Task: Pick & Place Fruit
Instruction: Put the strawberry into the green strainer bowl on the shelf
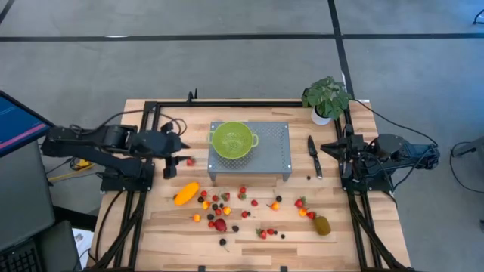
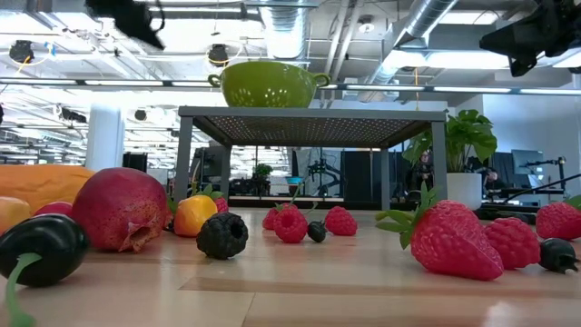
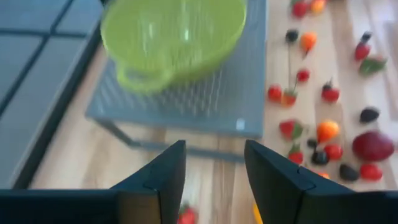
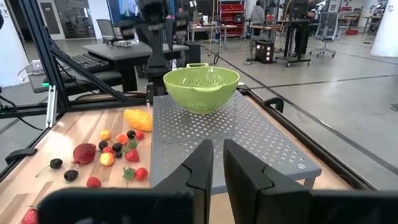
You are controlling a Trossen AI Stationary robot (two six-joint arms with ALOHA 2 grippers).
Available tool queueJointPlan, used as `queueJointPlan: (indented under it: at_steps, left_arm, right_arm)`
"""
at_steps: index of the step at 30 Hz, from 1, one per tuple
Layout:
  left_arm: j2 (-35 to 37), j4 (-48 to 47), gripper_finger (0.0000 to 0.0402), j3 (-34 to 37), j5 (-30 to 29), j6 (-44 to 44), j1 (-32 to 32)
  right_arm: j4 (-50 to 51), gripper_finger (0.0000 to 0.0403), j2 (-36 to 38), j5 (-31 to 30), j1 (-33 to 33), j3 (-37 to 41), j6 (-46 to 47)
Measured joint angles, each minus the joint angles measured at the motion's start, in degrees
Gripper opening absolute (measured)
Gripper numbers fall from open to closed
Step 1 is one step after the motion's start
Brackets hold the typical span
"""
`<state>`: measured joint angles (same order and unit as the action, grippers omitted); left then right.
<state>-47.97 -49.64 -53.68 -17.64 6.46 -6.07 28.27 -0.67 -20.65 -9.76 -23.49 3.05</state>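
Strawberries (image 2: 451,239), berries scattered on table (image 1: 363,242); green colander (image 1: 232,140) looks empty.
Left gripper (image 1: 179,157) parted, holding nothing; right gripper (image 1: 331,149) clenched, idle. Barely started.

Even, bright indoor light; sharpness varies by view.
High view: flat overhead light, soft short shadows under the grey perforated stand (image 1: 250,151), no glare. Low view: ceiling strip lights across the top of the frame blow out to white, arms up there show as silhouettes; nearest strawberry (image 2: 449,238) at right is crisp, the dark berry at lower left is soft. Left wrist view: motion-blurred all over, green colander (image 3: 174,34) smeared. Right wrist view: sharp in the middle, own fingers at the bottom slightly out of focus, background bright.
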Motion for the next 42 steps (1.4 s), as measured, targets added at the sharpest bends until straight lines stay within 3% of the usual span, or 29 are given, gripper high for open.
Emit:
queueJointPlan:
  at_steps: [5, 13, 16, 29, 42]
  left_arm:
    - [2.6, 0.5, 0.0146, 7.6, -0.6, 3.3, 0.0]
    - [1.3, 5.0, 0.0152, 14.0, -9.0, 7.0, 0.1]
    - [-0.2, 6.5, 0.0163, 14.3, -12.4, 12.6, 0.5]
    - [-8.4, 3.8, 0.0272, 14.3, -10.5, 16.4, 8.3]
    - [-9.6, 3.1, 0.0262, 15.0, -9.5, 16.5, 12.6]
  right_arm:
    - [0.0, 0.0033, 0.0, 0.0, 0.0, 0.0, 0.0]
    - [0.0, 0.0033, 0.0, 0.0, 0.0, 0.0, 0.0]
    - [0.0, 0.0033, 0.0, 0.0, 0.0, 0.0, 0.0]
    - [0.0, 0.0033, 0.0, 0.0, 0.0, 0.0, 0.0]
    - [0.0, 0.0033, 0.0, 0.0, 0.0, 0.0, 0.0]
